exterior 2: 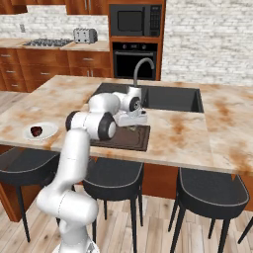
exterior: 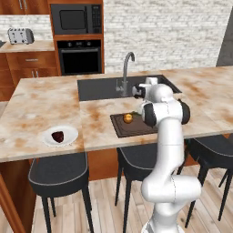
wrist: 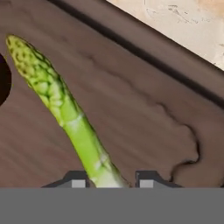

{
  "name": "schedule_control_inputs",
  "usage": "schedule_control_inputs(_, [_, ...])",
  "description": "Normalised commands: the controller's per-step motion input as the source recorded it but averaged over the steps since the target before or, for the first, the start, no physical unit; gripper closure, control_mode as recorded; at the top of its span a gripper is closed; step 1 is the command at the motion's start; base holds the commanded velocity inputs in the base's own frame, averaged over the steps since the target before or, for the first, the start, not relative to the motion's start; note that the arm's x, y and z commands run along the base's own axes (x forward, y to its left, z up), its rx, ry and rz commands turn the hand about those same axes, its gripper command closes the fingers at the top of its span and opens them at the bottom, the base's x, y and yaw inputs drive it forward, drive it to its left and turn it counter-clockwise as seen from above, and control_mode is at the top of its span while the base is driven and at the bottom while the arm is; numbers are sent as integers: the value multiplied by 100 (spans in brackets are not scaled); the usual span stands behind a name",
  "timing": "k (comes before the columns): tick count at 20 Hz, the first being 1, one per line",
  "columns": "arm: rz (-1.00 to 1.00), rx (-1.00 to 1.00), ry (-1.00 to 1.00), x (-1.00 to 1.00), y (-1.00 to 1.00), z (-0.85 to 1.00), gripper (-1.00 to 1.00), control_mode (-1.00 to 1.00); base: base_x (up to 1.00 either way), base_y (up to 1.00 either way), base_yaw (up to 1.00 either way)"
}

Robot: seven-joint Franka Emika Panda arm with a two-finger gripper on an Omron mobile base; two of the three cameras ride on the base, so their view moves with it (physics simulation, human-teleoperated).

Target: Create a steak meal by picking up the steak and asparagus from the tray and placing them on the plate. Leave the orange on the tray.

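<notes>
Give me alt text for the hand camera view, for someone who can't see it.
A green asparagus stalk lies on the dark brown wooden tray, its lower end running down between the gripper's two fingertips, which sit close on either side of it. The tray's raised rim crosses the upper right corner, with pale marbled counter beyond it.

Tray (wrist: 131, 109): dark matt wood, visible grain. Asparagus (wrist: 65, 105): bumpy tip, smooth waxy stalk. Counter (exterior: 41, 104): polished mottled stone. Faucet (exterior: 126, 68): brushed metal.
</notes>
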Motion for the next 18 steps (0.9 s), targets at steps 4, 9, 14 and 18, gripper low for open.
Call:
schedule_control_inputs(4, [5,-1,-47,-100,18,48,100,-100,0,0,0])
schedule_control_inputs(9, [1,-2,-27,-100,47,70,100,-100,0,0,0])
schedule_control_inputs(14, [-6,9,-2,-87,56,69,100,-100,0,0,0])
schedule_control_inputs(18, [-16,21,1,-61,49,78,100,-100,0,0,0])
